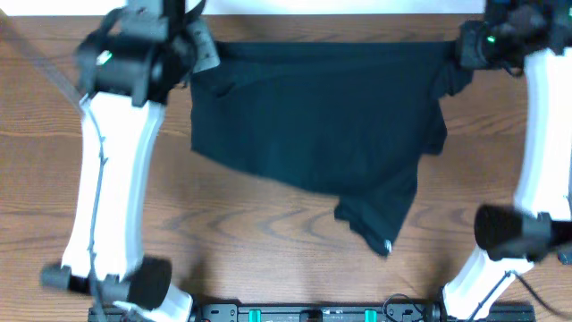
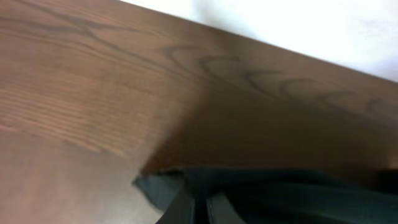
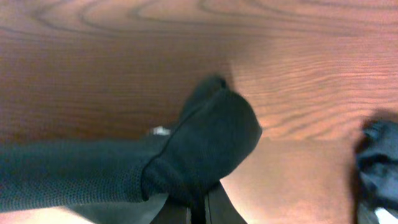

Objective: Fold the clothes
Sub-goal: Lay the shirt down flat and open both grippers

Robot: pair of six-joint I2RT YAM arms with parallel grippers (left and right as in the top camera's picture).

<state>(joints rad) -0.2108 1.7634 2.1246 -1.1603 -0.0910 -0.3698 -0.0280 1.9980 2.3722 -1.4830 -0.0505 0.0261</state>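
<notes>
I am seeing the black top [image 1: 322, 116] held up above the table [image 1: 268, 224], stretched between both hands, one lower corner trailing toward the near edge. A white speck [image 1: 387, 247] is showing at that corner, too small for me to identify.

From overhead, both hands are hiding under their own arm housings at the top's two far corners, so the grips are not showing there. The wrist cameras are filling that gap. The left hand [image 2: 198, 205] is sitting at the bottom of its frame, fingers pressed together and pinching an edge of the black fabric near the table's far left corner. Most of the cloth is running out of the frame's lower right. The right hand [image 3: 199, 211] is likewise pinching the top, with a rounded bunch of fabric bulging above its fingers and hiding their tips.

Only the right wrist view is showing a dark bundle [image 3: 379, 162], cut off by the frame's right side and hard to make out.
</notes>
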